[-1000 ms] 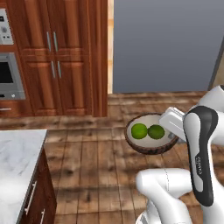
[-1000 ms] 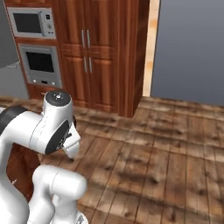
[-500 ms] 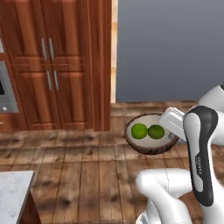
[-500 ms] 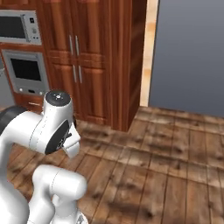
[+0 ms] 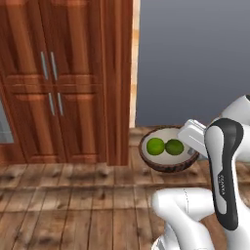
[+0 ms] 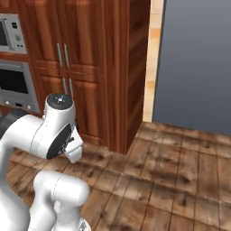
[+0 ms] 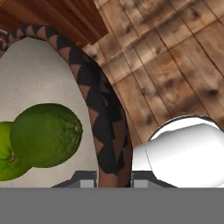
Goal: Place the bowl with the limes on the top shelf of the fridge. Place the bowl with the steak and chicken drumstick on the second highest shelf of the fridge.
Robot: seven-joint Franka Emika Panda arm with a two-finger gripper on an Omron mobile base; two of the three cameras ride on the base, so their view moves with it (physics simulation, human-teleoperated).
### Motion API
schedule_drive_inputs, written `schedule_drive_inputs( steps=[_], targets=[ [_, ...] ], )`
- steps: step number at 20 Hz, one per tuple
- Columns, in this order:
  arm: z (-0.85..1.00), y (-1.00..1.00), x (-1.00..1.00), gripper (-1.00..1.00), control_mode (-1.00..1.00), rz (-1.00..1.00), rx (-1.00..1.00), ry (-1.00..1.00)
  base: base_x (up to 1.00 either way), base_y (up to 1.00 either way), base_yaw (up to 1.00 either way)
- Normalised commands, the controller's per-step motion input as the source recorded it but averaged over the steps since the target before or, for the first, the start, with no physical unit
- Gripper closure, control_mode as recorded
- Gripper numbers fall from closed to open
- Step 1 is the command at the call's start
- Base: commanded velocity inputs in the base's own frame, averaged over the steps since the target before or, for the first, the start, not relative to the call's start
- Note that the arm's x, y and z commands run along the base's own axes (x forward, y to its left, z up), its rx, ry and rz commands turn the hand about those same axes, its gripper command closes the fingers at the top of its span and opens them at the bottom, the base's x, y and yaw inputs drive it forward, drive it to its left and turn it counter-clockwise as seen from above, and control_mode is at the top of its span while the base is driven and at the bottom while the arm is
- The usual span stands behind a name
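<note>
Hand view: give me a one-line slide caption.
Gripper shut on the bowl rim, two limes inside, wood floor below.

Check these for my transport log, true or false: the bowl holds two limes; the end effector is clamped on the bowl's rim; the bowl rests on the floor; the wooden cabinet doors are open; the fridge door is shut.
1. The bowl holds two limes. True.
2. The end effector is clamped on the bowl's rim. True; the rim runs between its fingers in the hand view.
3. The bowl rests on the floor. False; it is carried above it.
4. The wooden cabinet doors are open. False; they are closed.
5. The fridge door is shut. Cannot tell; only a flat grey surface shows beside the cabinets.
</note>
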Motion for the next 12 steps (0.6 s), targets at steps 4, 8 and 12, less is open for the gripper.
schedule_drive_inputs(
  steps=[4, 8, 12],
  targets=[
    [0.0, 0.0, 0.0, 1.0, 1.0, 0.0, 0.0, 0.0, 1.0, -0.04, 0.44],
    [0.0, 0.0, 0.0, 1.0, 1.0, 0.0, 0.0, 0.0, 1.0, -0.08, 0.74],
    [0.0, 0.0, 0.0, 1.0, 1.0, 0.0, 0.0, 0.0, 1.0, -0.08, 0.75]
  ],
)
